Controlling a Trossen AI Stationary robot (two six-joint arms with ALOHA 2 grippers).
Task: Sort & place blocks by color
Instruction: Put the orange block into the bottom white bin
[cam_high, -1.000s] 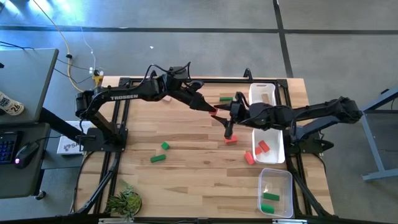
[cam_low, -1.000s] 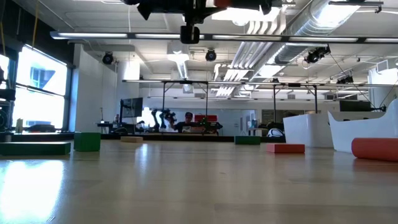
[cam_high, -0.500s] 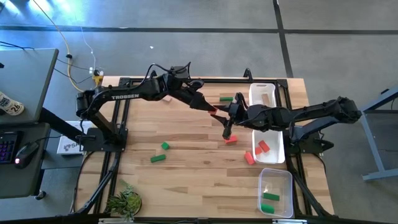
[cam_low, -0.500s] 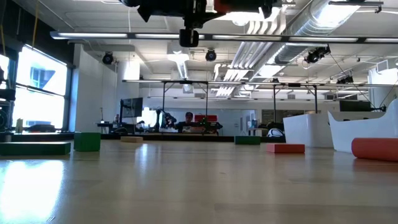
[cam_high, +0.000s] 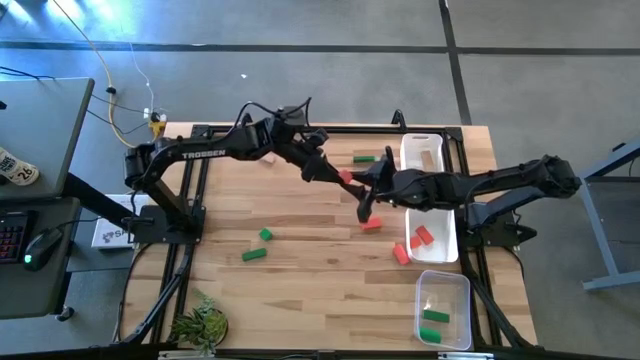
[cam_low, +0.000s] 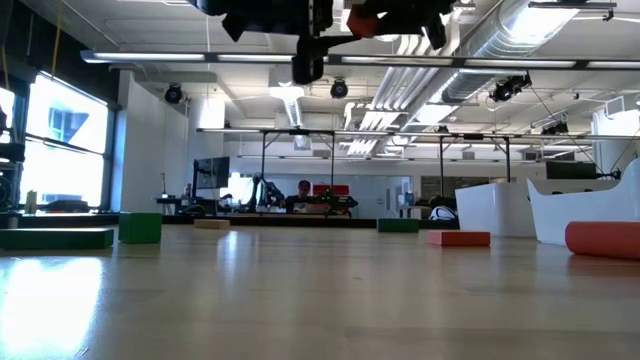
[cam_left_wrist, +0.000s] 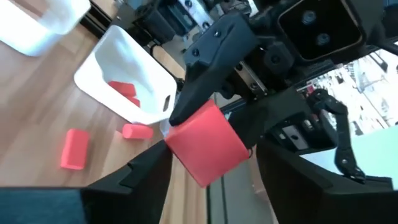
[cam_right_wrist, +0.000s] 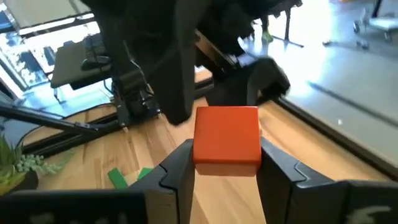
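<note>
The red cube (cam_right_wrist: 227, 142) hangs in mid-air above the table's middle, clamped between the right gripper (cam_high: 352, 181) fingers, a clean, square-edged block with flat faces. The left gripper (cam_high: 322, 170) stands just beside it with jaws apart, clear of the cube. Risk: the grip looks shallow, so a knock against the left fingers could drop the cube short of the white tray (cam_high: 443, 222) holding red blocks (cam_high: 421, 236).

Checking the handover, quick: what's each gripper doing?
Left gripper: open, released the red block.
Right gripper: shut on the red block.
</note>
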